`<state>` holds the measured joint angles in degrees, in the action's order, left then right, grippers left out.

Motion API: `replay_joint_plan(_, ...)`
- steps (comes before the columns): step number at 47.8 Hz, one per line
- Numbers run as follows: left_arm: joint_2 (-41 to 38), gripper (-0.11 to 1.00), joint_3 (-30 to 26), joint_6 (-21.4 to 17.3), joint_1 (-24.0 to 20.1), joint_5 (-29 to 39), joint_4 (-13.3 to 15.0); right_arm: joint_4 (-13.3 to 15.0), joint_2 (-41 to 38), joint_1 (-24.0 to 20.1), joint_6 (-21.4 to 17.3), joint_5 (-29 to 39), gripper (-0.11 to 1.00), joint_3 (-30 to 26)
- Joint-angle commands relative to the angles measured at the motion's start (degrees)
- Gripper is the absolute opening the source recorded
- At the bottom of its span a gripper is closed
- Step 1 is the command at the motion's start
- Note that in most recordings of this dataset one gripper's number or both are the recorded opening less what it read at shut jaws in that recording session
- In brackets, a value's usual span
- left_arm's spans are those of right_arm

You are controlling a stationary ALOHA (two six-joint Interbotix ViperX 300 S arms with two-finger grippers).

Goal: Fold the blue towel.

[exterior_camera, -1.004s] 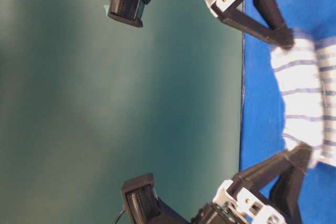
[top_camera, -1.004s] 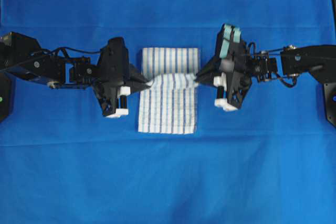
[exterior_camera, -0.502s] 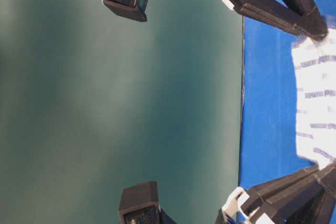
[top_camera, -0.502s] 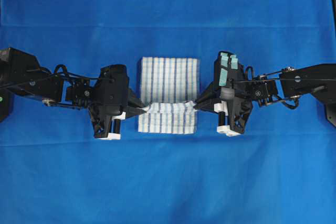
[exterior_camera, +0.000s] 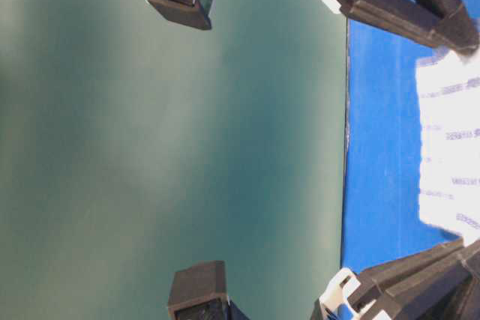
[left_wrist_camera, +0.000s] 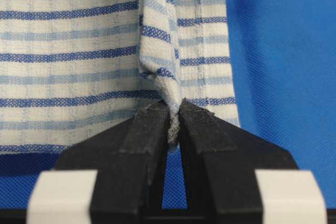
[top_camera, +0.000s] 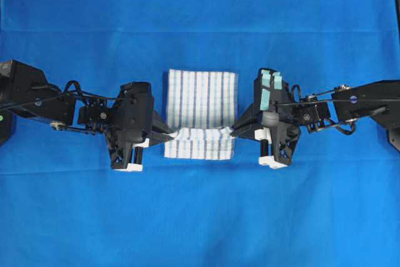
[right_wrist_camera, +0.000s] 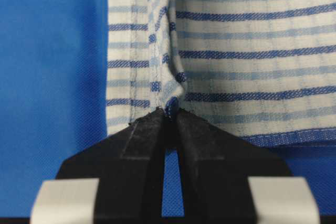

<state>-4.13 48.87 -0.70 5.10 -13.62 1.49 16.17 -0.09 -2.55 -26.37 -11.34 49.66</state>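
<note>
striped blue towel pinched between both arms' jaws

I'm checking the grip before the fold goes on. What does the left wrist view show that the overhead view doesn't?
Left wrist only: the towel's edge bunched and clamped between the black fingers. Overhead only: the whole blue towel and the right gripper pinching its opposite edge. Both: the left gripper shut on the striped towel.
</note>
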Motion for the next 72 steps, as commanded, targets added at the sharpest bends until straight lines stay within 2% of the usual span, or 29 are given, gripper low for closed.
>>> replay_joint_plan(1, 1.1, 0.04, -0.8, -0.1, 0.1, -0.2, 0.0, -0.2, 0.4, -0.4, 0.0, 0.1, 0.07, -1.1)
replay_joint_plan(5, 1.1, 0.15, -0.9, -0.1, 0.0, -0.2, 0.0, -0.2, 0.1, -0.4, 0.0, 0.3, 0.08, -1.7)
replay_joint_plan(12, 1.4, 0.49, -0.8, -0.3, 0.0, -0.1, 0.0, -0.2, -0.2, -0.8, 0.0, 0.3, 0.09, -2.4)
replay_joint_plan(13, 1.5, 0.55, -0.8, -0.3, 0.1, 0.1, 0.0, -0.2, -0.2, -0.9, 0.0, 0.3, 0.11, -2.5)
replay_joint_plan(15, 1.8, 0.59, -0.8, -0.3, 0.0, 0.4, 0.0, -0.2, -0.2, -1.1, 0.0, 0.4, 0.19, -2.8)
replay_joint_plan(20, 3.7, 0.55, -0.8, -0.6, 0.0, 2.7, 0.0, -0.2, 0.6, -1.7, 0.0, 1.5, 0.51, -3.6)
replay_joint_plan(23, 6.1, 0.54, -0.8, -0.9, 0.0, 5.2, 0.0, -0.2, 1.9, -2.1, -0.1, 3.6, 0.60, -4.1)
replay_joint_plan(30, 12.6, 0.54, -0.6, -1.0, 0.1, 10.7, 0.0, 0.0, 7.6, -2.6, 0.3, 11.3, 0.55, -5.2)
replay_joint_plan(36, 19.6, 0.53, 0.5, -1.1, 0.1, 14.0, 0.0, 0.2, 13.3, -2.6, 0.7, 16.3, 0.54, -5.1)
replay_joint_plan(47, 32.9, 0.53, 5.0, -1.1, 0.0, 14.8, 0.0, 3.6, 26.2, -2.6, 0.8, 22.9, 0.54, -3.2)
replay_joint_plan(53, 41.0, 0.53, 8.6, -1.1, -0.4, 14.7, 0.0, 5.4, 32.9, -2.5, 0.8, 23.9, 0.54, -0.4)
replay_joint_plan(72, 62.8, 0.54, 18.1, -1.1, -2.5, 17.1, 0.0, 7.6, 55.8, -1.8, 0.7, 25.3, 0.54, 10.4)
